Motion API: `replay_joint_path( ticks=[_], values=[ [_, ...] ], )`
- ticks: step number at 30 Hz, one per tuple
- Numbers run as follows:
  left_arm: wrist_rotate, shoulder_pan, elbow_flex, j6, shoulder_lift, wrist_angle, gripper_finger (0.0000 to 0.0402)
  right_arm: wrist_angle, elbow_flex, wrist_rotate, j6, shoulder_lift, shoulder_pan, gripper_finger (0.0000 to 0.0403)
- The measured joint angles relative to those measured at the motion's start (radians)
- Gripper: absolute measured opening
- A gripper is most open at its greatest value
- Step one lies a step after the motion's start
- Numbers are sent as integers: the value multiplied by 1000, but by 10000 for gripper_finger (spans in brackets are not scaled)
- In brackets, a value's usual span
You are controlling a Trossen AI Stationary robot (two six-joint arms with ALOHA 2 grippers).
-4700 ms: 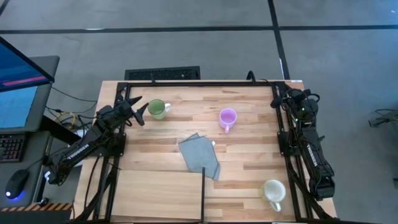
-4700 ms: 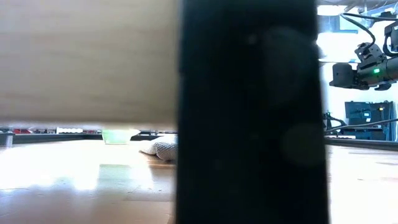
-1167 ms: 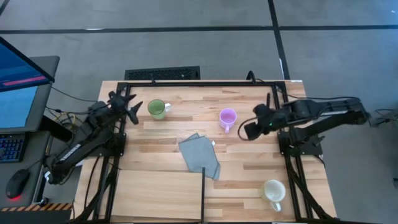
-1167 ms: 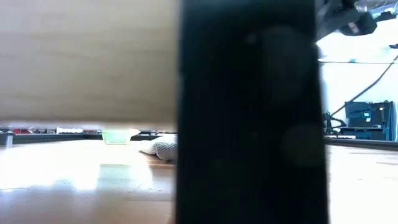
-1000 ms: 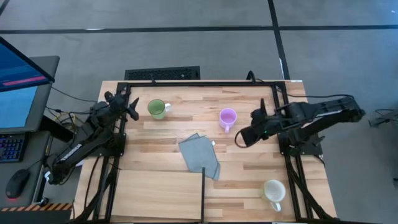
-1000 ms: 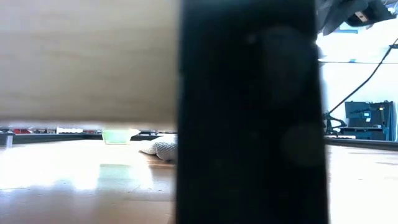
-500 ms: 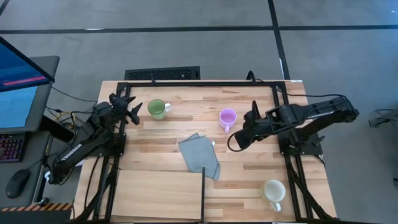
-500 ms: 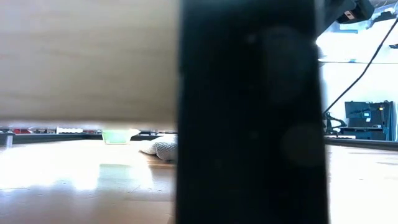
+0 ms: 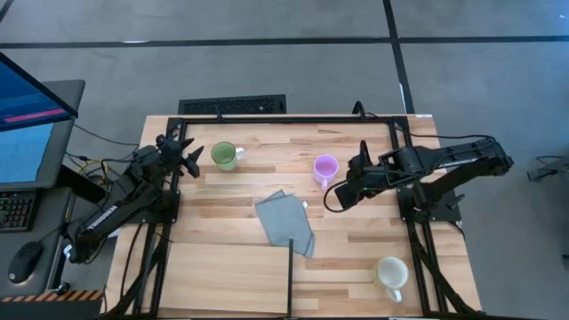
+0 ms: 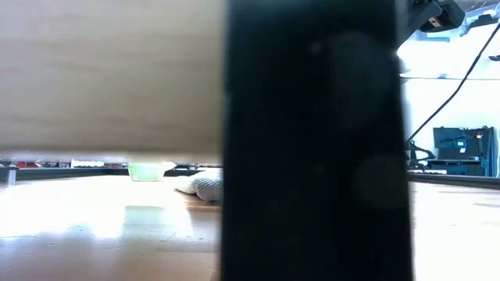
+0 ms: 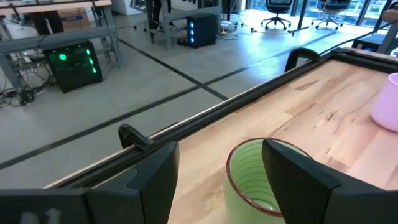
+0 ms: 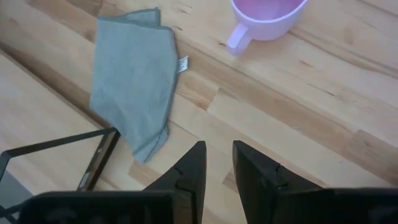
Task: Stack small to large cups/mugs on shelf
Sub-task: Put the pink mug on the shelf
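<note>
The green mug [image 9: 224, 156] stands at the far left of the table, the light purple mug [image 9: 325, 168] at the far middle with its handle toward the near edge, and the cream-white mug [image 9: 389, 273] at the near right. The pale shelf board [image 9: 222, 280] with its black rail [image 9: 290, 276] covers the near left. My left gripper [image 9: 189, 156] is open just left of the green mug [image 11: 258, 186], touching nothing. My right gripper [image 9: 336, 199] hovers a little near and right of the purple mug [image 12: 267, 15], fingers [image 12: 194, 167] narrowly apart, empty.
A folded grey cloth [image 9: 286, 222] lies mid-table between the mugs and the shelf; it also shows in the right wrist view [image 12: 134, 81]. Black frame rails [image 9: 284, 119] edge the table. In the low view the shelf board [image 10: 109, 74] and a black post [image 10: 312, 140] block most of the scene.
My right gripper has gone toward the table's near edge and somewhat toward the left edge, coming level with the near side of the purple mug. The mugs and the cloth have stayed where they were.
</note>
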Motion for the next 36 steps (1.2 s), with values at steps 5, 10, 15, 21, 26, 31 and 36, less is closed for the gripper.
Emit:
replay_joint_path(
  ticks=[5, 10, 15, 21, 26, 31, 36],
  values=[
    [0, 0, 0, 0, 0, 0, 222, 1, 0, 0, 2, 0, -21, 101],
    [0, 0, 0, 0, 0, 0, 222, 3, 0, -1, 2, 0, -36, 101],
    [0, 0, 0, 0, 0, 0, 222, 6, 0, 0, -6, 0, -55, 101],
    [0, 0, 0, 0, 0, 0, 222, 15, 0, 0, -95, 0, -81, 101],
    [0, 0, 0, 0, 0, 0, 222, 69, 0, 0, -129, 0, -98, 110],
    [0, 0, 0, 0, 0, 0, 222, 83, 0, 0, -132, 0, -109, 143],
    [0, 0, 0, 0, 0, 0, 222, 81, 0, 17, -132, 0, -109, 191]
  ],
)
